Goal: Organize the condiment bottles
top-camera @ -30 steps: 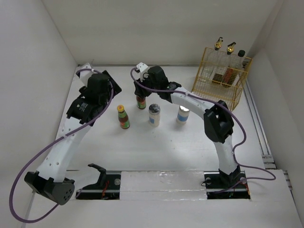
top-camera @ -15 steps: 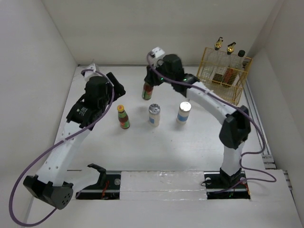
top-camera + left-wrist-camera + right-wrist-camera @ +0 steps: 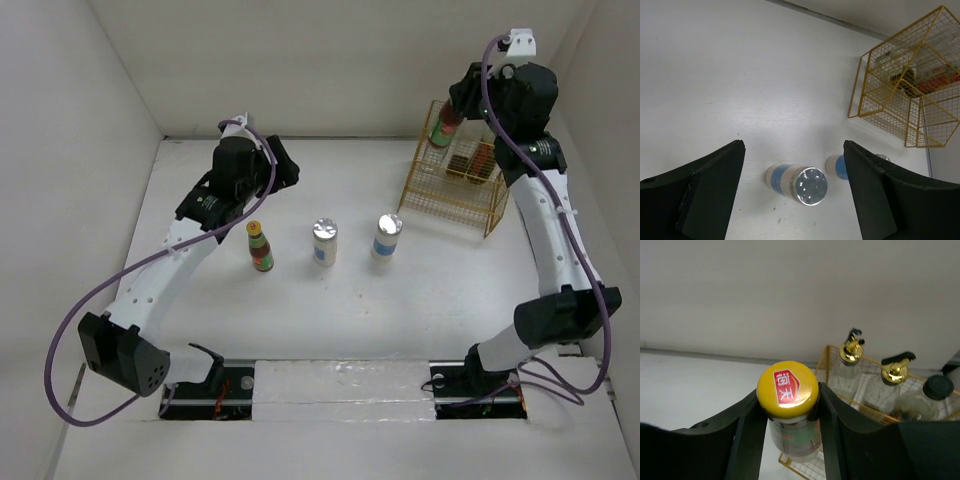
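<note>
Sauce bottle (image 3: pixel 787 385) carried at upper right, above the yellow rack (image 3: pixel 452 190).
Right gripper (image 3: pixel 790 400) clamped its neck under the cap; probably glass, slick, breakable. Left gripper (image 3: pixel 794 150) hung open left of the shakers.

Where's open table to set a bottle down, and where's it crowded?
Bare table: the strip between the sauce bottle, two shakers and the near edge; also behind them toward the back wall. Crowded: the yellow rack, back row.
</note>
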`<act>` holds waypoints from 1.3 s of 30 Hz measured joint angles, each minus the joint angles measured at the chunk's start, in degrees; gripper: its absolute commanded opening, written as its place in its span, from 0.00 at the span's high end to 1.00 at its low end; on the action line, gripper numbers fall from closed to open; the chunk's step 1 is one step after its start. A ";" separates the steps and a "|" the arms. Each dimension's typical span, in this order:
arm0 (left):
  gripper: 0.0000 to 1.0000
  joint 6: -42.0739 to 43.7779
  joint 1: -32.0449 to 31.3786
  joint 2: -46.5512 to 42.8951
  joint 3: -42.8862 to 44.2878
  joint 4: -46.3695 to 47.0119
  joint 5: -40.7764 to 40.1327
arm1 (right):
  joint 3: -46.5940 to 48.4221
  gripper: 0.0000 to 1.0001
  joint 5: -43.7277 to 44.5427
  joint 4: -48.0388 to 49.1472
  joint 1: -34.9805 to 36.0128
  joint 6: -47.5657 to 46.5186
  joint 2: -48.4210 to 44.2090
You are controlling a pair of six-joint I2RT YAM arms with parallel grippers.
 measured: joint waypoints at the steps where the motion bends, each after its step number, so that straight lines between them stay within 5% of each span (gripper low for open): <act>1: 0.24 0.15 -0.24 0.52 0.20 0.28 0.31 | 0.00 0.93 -0.39 -0.79 -1.11 0.17 0.90; 10: 0.23 0.59 -0.68 3.98 1.49 2.86 3.78 | 0.00 0.93 -0.94 -5.97 -5.55 0.74 11.04; 31: 0.23 0.68 -0.68 5.33 2.43 4.52 6.03 | 4.98 0.94 4.26 0.20 -4.57 0.74 19.89; 39: 0.23 0.68 -0.68 5.53 2.54 4.09 6.12 | -7.63 0.90 7.02 3.65 -2.19 -0.15 18.43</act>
